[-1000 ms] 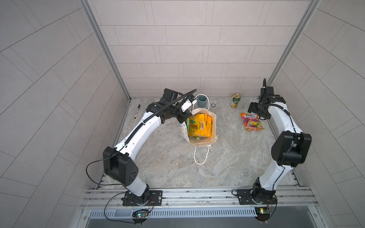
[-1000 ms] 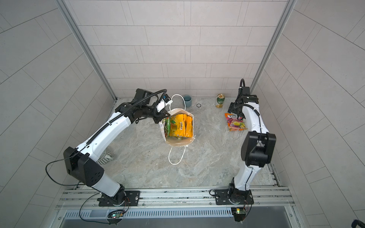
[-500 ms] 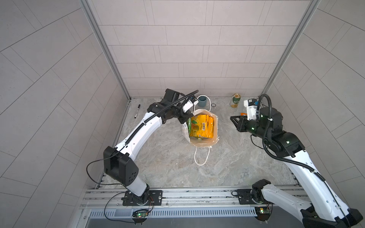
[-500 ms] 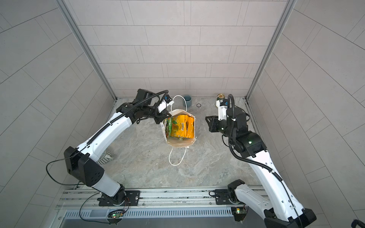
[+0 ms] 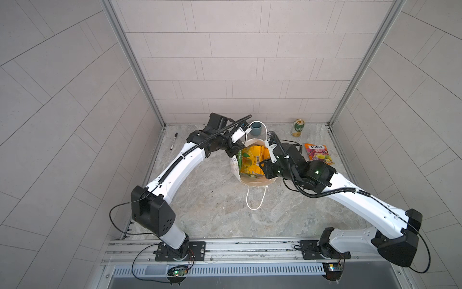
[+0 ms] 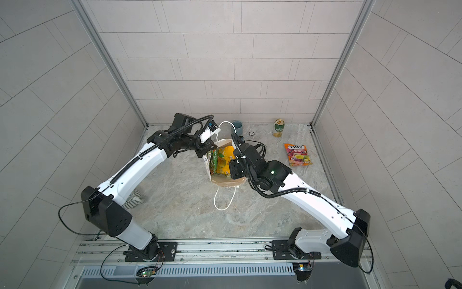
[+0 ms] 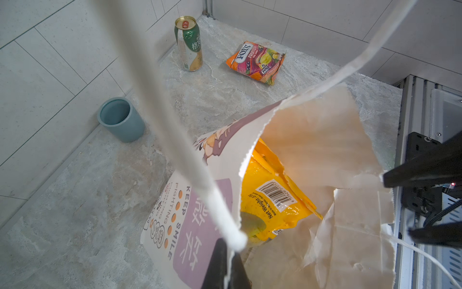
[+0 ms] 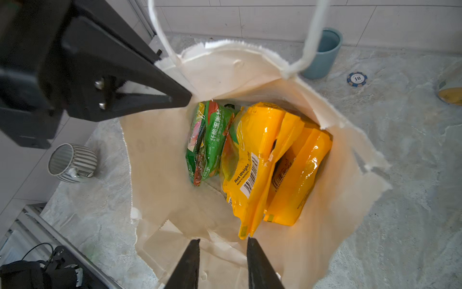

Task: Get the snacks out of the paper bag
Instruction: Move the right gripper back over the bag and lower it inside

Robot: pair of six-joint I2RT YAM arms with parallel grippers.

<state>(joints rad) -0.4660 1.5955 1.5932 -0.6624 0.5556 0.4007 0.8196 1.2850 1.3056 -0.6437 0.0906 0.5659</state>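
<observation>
Over the open mouth of the paper bag (image 8: 162, 175), the right gripper (image 8: 222, 244) hangs with its jaws apart. One corner of a yellow packet (image 8: 252, 162) lies just ahead of the gap, unclamped. Across the opening, the left gripper (image 8: 186, 98) is pinched tight on the bag's ragged rim and holds that side wide.

The bag is white paper, creased, with a cartoon figure and a purple panel beside the words "KEEP SMILE" on its front. One white cord handle (image 8: 310, 37) arches up over the mouth; the other handle (image 5: 255, 200) trails on the table toward the rail (image 5: 225, 247). Inside it, the snacks stand on edge side by side. Two are glossy yellow-orange packets with barcodes, the second yellow packet (image 8: 297, 175) pressed against the first. A crinkly green packet (image 8: 207, 140) with Chinese lettering sits beside them, on the left gripper's side. A pink-orange packet (image 5: 317, 153) printed "FOX'S" lies flat on the table, well to the right of the bag in both top views.

The bag stands near the middle of the table (image 5: 212, 212), a grey marbled surface. A green-and-gold drink can (image 5: 298, 128) stands by the back wall, near the pink-orange packet. A blue-grey cup (image 5: 256, 128) stands just behind the bag, and a poker chip (image 8: 356, 79) lies near that cup. A striped cup (image 8: 72, 162) and a marker pen (image 5: 173, 141) sit toward the left edge. Pale tiled walls (image 5: 225, 62) enclose three sides.
</observation>
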